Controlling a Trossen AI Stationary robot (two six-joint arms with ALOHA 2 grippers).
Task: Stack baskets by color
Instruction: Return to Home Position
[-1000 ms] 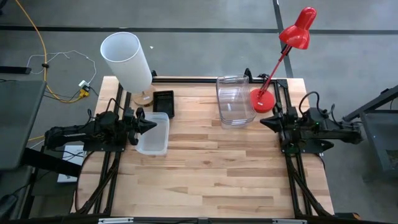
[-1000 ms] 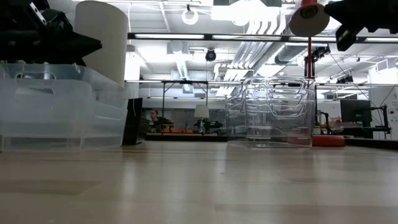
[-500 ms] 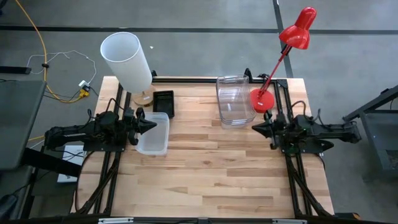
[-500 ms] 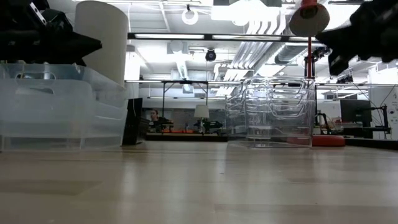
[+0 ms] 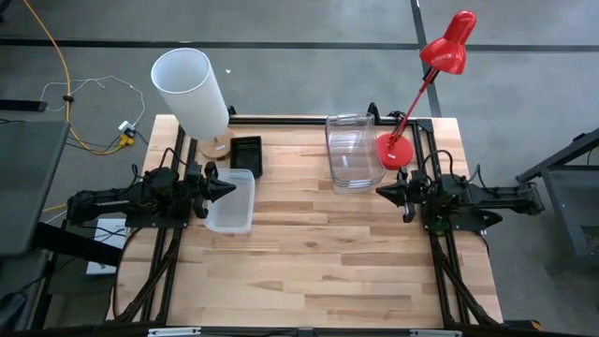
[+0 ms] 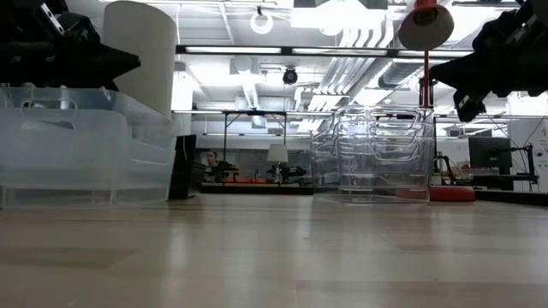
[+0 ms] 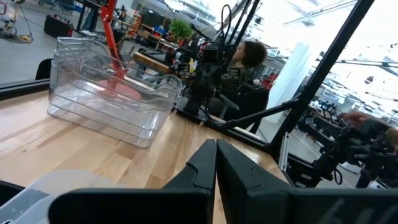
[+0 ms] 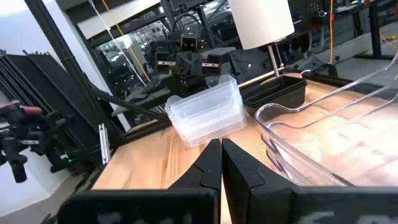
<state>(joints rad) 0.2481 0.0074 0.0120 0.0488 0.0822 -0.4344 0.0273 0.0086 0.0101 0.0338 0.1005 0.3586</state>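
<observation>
At the table's left edge the left gripper (image 5: 227, 187) hangs with its two dark fingers pressed together on nothing. It is poised over the left rim of the stack of frosted white plastic baskets (image 5: 234, 202), which sits by that edge, a little toward the far side. Whether the tips brush the rim cannot be told, though the low view suggests they are just above it.

Behind that stack, at the far edge, lies the small black perforated basket (image 5: 246, 154), just beside the foot of the tall white cylinder lampshade (image 5: 192, 89). How many black ones are nested there cannot be told.

Right of centre along the far edge stands the stack of larger clear plastic baskets (image 5: 353, 150), its nested rims showing. The right gripper (image 5: 381, 191) hovers near the right edge, also clenched empty. Its tips point across the wooden table (image 5: 318, 271) and lie near the clear stack's near right corner, apart from it. The red desk lamp (image 5: 394, 150) has its base just beside that stack.

All three sorts look light, thin-walled and smooth, so they would likely flex and slip under a pinch. The best hold is probably over a short-side rim or through a handle slot. A nested stack might come apart if lifted by its top basket alone.
</observation>
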